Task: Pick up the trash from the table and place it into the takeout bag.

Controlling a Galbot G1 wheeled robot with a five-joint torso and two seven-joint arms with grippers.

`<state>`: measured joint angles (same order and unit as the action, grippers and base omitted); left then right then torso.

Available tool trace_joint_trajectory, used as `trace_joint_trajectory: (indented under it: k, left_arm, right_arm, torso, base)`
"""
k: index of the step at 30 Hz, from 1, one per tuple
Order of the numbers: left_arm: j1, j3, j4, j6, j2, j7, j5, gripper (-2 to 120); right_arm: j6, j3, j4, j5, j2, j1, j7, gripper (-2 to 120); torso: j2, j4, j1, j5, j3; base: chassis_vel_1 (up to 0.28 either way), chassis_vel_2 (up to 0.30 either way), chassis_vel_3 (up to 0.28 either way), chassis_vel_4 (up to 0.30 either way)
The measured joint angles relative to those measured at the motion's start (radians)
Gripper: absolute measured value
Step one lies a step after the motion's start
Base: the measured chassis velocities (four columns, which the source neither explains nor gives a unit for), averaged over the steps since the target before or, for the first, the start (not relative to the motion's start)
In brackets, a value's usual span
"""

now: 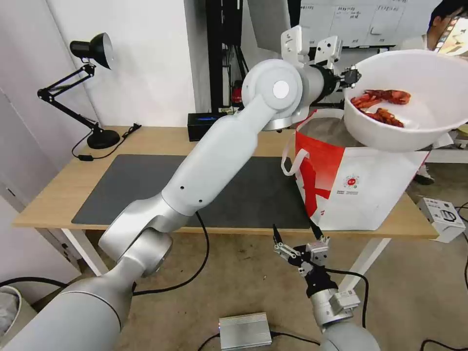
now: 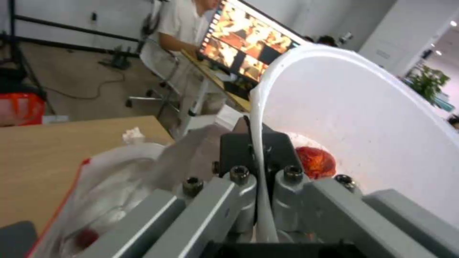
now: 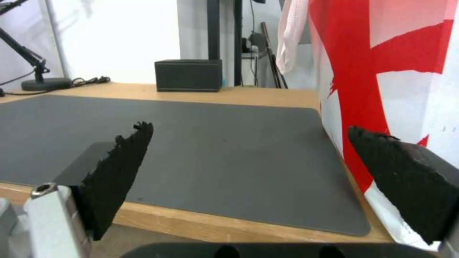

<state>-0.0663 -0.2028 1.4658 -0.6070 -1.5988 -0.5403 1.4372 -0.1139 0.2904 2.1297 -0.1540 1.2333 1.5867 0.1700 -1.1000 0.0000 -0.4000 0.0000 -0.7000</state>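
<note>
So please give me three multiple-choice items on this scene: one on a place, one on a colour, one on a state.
1. Where is the white bowl?
A. on the mat
B. held above the takeout bag
C. on the floor

2. What colour is the bag's side panel?
A. red
B. blue
C. green

3. How is the right end effector?
A. shut on a tissue
B. open, holding nothing
C. inside the bag

Key: B, the left end effector pinches its rim over the bag; A, red panel faces the mat; B, its fingers stand apart at the table edge.

Takeout bag: at table right end, just right of mat. Bowl: held above bag mouth, seemingly clear of it. Lamp: rear left corner; box: rear edge.
</note>
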Motion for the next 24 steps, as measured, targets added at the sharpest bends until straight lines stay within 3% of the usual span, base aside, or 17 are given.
trace_joint_trajectory:
  k: [12, 24]
  left_arm:
    - [-0.021, -0.033, -0.077, 0.079, 0.001, -0.023, -0.022, 0]
    - [-0.015, -0.066, -0.124, 0.143, 0.001, -0.15, -0.037, 0]
  right_arm:
    - [0.0, 0.0, 0.0, 0.0, 0.0, 0.0, 0.0, 100]
    - [0.0, 0.0, 0.0, 0.0, 0.0, 0.0, 0.0, 100]
  torso:
    - [0.0, 0.0, 0.0, 0.0, 0.0]
    - [0.0, 0.0, 0.0, 0.0, 0.0]
  base:
    - [0.0, 0.0, 0.0, 0.0]
    - [0.0, 0.0, 0.0, 0.0]
